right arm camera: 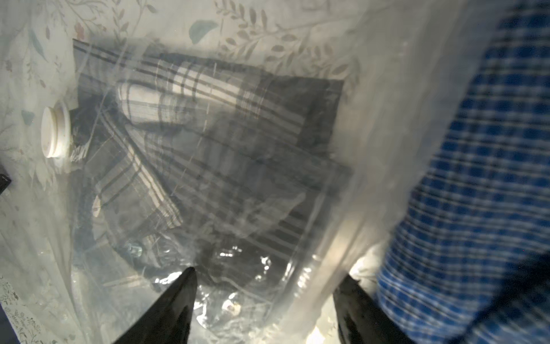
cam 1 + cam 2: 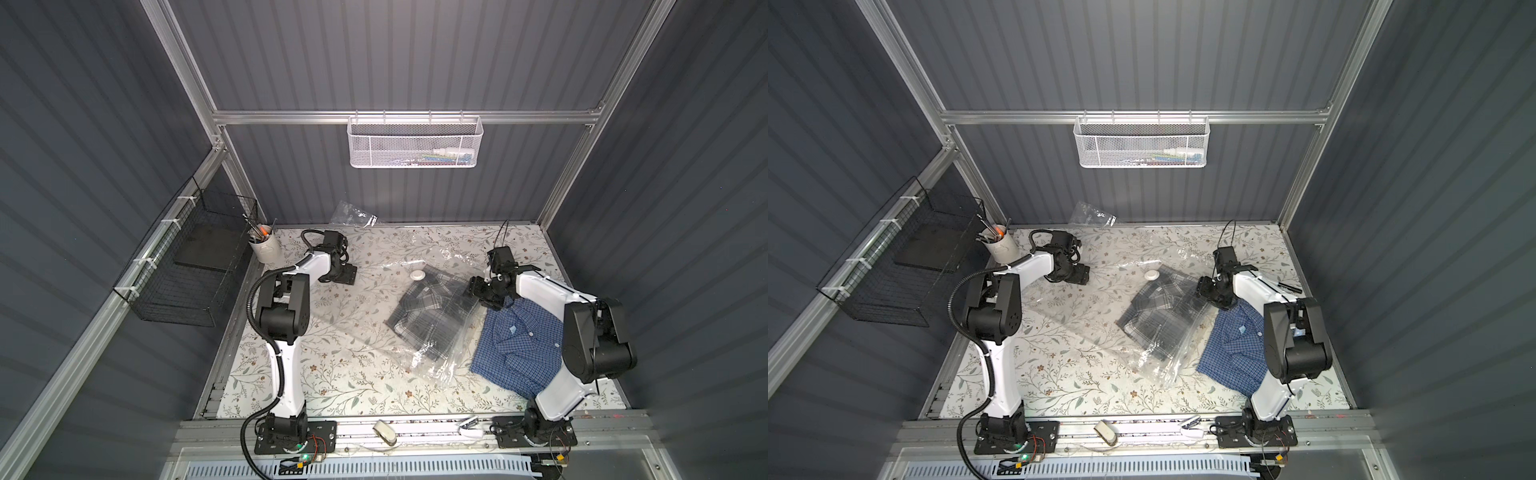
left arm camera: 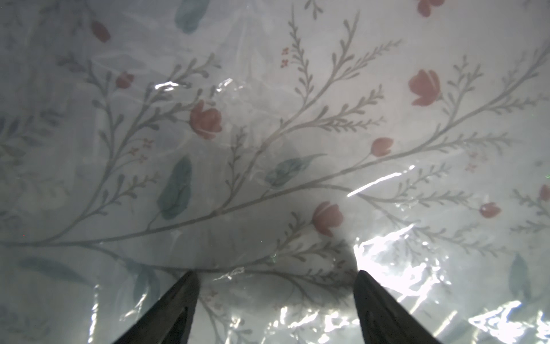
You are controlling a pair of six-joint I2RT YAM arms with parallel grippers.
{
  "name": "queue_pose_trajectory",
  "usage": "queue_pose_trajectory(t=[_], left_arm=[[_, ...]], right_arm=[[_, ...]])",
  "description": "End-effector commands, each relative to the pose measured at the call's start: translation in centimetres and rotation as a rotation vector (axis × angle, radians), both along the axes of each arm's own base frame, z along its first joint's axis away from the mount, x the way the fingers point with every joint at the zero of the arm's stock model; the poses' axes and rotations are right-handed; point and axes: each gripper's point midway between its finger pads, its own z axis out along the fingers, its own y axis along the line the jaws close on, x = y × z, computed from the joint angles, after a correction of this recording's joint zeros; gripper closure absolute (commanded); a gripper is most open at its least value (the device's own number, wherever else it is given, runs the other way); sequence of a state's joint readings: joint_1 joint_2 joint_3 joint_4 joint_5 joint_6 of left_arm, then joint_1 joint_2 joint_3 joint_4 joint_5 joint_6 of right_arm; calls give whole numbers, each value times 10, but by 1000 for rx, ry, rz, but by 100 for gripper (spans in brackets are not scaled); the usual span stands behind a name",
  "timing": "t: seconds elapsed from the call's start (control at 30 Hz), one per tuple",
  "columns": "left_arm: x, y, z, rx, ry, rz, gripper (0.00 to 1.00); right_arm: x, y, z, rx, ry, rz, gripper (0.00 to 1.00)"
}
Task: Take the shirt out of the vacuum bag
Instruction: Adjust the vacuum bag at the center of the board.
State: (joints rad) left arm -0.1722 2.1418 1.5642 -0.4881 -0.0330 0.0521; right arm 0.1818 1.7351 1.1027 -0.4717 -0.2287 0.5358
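One floral desk [image 2: 332, 374] carries everything, and the vacuum bag [image 2: 361, 332] sprawls slack and glossy across its middle. A grey plaid shirt [image 2: 432, 316] lies folded inside the bag towards its right half. A blue checked shirt [image 2: 515, 349] lies outside the film, just beside the bag and partly under the right arm. By that layout one garment looks to be out already, and the grey one is yet to be drawn from the plastic. The right pincer [image 2: 478, 293] hangs spread over the bag's right edge, holding nothing. The left pincer [image 2: 345, 276] is also spread and empty at the far left corner. Both top views give this whole layout. The right wrist view shows the plaid through the wrinkled film, with the white valve cap [image 1: 55, 132] side-on. The left wrist view shows only film over the printed flowers between that pincer's tips, and whether they touch the plastic cannot be told.
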Motion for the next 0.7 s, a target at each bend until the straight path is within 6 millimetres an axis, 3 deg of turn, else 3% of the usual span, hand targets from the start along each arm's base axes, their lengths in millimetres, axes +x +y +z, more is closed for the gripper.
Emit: queue_pose_trajectory(t=[0.0,0.27,0.37,0.53,0.67], left_arm=[[-14,15,-2,20,56,20,16],[-8,13,4,-9,35,32,16],[-7,12,8,-17,27,30,16],[-3,7,21,-41,4,22,16],[3,0,43,-64,-43,8,16]], right_arm=[[15,25,0,63,-15,17,30],[49,58,-3,111,-53,54,31],[60,61,-2,111,-65,62,31],[81,55,0,45,-72,88,31],[90,45,16,-2,-90,101,25]])
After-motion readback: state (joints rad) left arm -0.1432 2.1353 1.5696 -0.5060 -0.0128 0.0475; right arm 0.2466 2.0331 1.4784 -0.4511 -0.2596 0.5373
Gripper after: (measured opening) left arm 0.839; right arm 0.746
